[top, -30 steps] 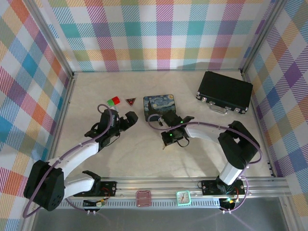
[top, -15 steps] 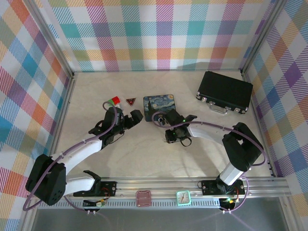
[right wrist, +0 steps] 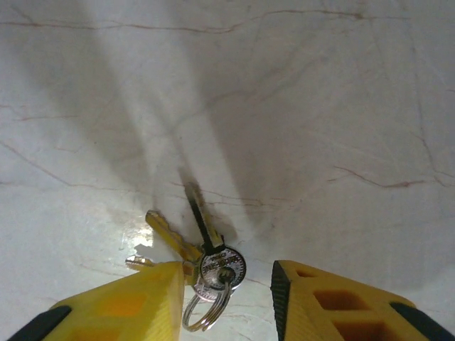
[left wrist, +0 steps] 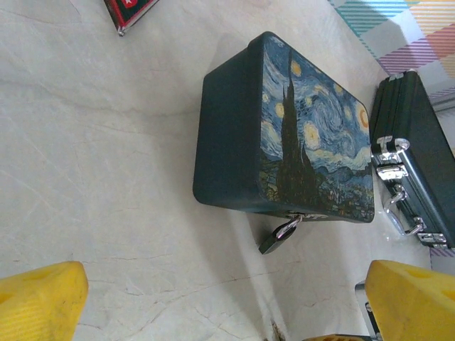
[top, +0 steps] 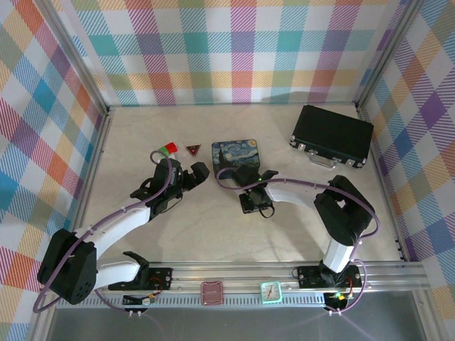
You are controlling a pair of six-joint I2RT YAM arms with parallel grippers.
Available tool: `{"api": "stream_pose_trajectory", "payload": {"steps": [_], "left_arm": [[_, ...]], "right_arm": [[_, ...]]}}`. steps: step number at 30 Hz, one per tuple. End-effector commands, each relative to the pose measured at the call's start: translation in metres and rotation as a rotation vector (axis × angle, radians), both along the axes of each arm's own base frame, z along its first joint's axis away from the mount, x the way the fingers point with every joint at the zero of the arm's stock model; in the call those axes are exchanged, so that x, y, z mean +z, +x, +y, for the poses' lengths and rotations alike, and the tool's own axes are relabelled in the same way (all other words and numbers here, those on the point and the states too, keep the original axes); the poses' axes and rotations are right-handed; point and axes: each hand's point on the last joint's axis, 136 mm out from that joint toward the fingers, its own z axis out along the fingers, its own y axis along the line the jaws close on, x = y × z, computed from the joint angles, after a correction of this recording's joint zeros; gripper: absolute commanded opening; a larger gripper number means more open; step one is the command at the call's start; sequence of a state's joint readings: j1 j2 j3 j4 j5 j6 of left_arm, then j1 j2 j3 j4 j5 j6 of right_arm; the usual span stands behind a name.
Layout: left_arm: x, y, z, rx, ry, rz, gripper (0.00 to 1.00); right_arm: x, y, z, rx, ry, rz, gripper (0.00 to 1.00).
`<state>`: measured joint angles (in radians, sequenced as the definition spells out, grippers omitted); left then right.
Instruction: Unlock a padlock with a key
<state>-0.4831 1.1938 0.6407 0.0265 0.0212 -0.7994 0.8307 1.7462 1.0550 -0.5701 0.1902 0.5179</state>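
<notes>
The key (right wrist: 201, 220) lies flat on the table (right wrist: 341, 92), its dark blade pointing away from the right gripper (right wrist: 226, 275) and leaning a little left in the right wrist view, with its round head nearest the fingers. That head sits in the gap between the two yellow fingers, which stand partly apart and pinch nothing; the left one seems to touch or overlap the bunch at its edge. The blade's long axis runs roughly along the gripper's reach, so closing across the head looks like the natural grip. A brass key (right wrist: 169, 240) fans out to the left on the same ring (right wrist: 206, 312), which lies just below the head. Both crowd the gap and could be caught along with the key or drag it askew. The padlock (left wrist: 279, 238) hangs at the near edge of the tin (left wrist: 313, 142), its dark body above the table and tilted. It lies ahead of the left gripper (left wrist: 227, 298), a little to the right, well apart from it. That gripper is spread wide and empty. So the right arm is nearer the key and the left faces the padlock, with bare table between. The briefcase (left wrist: 412, 149) stands beyond the tin to the right, and a small red triangle (top: 193, 148) lies left of the tin; neither blocks the way.
</notes>
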Motion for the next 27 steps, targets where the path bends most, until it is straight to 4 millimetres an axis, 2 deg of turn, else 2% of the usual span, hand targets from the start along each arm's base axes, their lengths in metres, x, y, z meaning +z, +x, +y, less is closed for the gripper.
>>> {"api": "stream_pose_trajectory", "payload": {"steps": [1, 4, 8, 14, 19, 23, 27], "left_arm": [[0.015, 0.002, -0.002, 0.002, 0.001, -0.034, 1.0], [0.016, 0.003, -0.002, 0.002, 0.003, -0.037, 1.0], [0.017, 0.002, -0.001, 0.003, 0.003, -0.04, 1.0], [0.024, 0.0, -0.002, -0.004, -0.015, -0.059, 1.0], [0.029, -0.002, -0.012, -0.034, -0.05, -0.072, 1.0], [0.031, -0.005, -0.029, -0.075, -0.082, -0.078, 1.0], [0.032, -0.007, -0.055, -0.124, -0.134, -0.077, 0.98]], "right_arm": [[-0.007, -0.001, -0.004, -0.057, -0.024, 0.026, 0.36], [-0.015, -0.003, -0.005, -0.073, -0.026, 0.044, 0.31], [-0.021, -0.004, -0.003, -0.09, 0.004, 0.068, 0.29], [-0.02, 0.0, -0.007, -0.106, 0.067, 0.058, 0.11], [0.002, 0.009, -0.009, -0.067, 0.159, -0.005, 0.0], [0.02, 0.016, -0.011, -0.055, 0.261, -0.049, 0.0], [0.04, 0.021, -0.012, -0.026, 0.386, -0.091, 0.0]]}}
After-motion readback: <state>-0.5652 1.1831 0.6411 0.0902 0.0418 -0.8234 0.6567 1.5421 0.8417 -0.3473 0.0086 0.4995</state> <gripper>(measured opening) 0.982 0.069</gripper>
